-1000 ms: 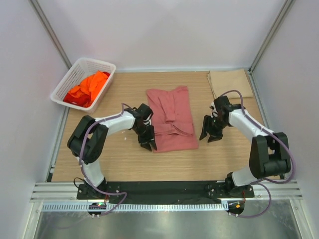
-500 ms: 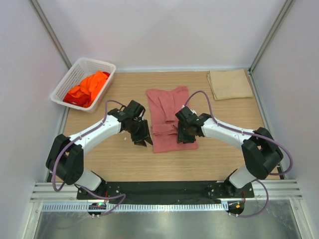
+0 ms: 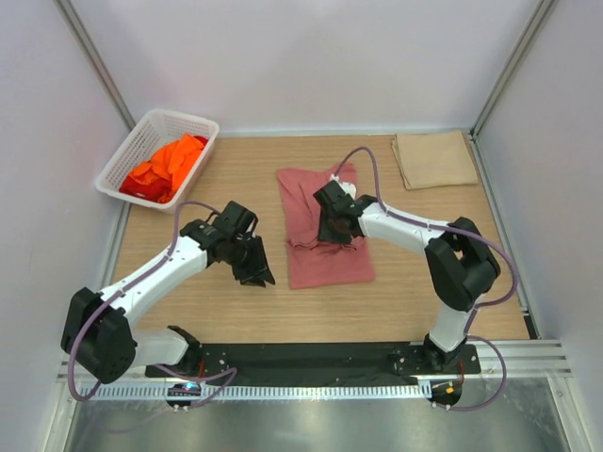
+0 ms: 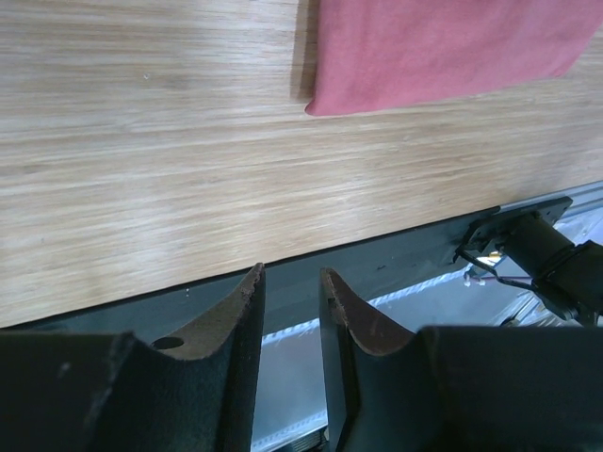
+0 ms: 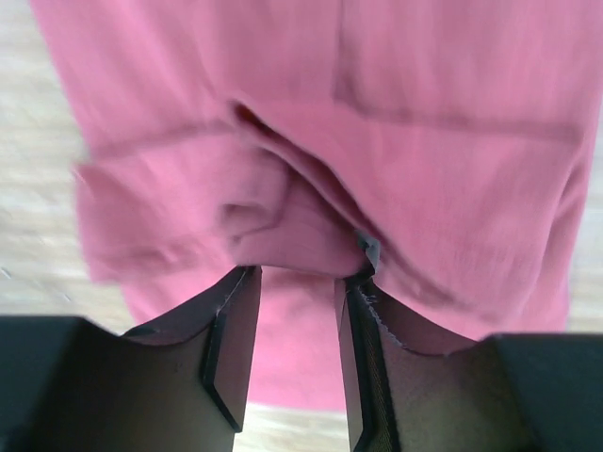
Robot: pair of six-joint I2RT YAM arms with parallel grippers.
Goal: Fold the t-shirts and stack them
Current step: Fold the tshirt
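At the middle of the table (image 3: 226, 311), I am bringing my right gripper (image 5: 300, 268) in from the right onto the salmon-pink t-shirt (image 3: 325, 259), which it was hanging clear of a second ago. Its jaws are standing partly apart over a bunched ridge, and I cannot tell whether they are pinching it. My left gripper (image 4: 290, 273) is backing off to the near left, jaws slightly apart and empty. I am judging that the next fold is starting. In the white basket (image 3: 184, 117) at the far left, the orange t-shirts (image 3: 170, 160) and a red one (image 3: 141, 188) are still waiting.
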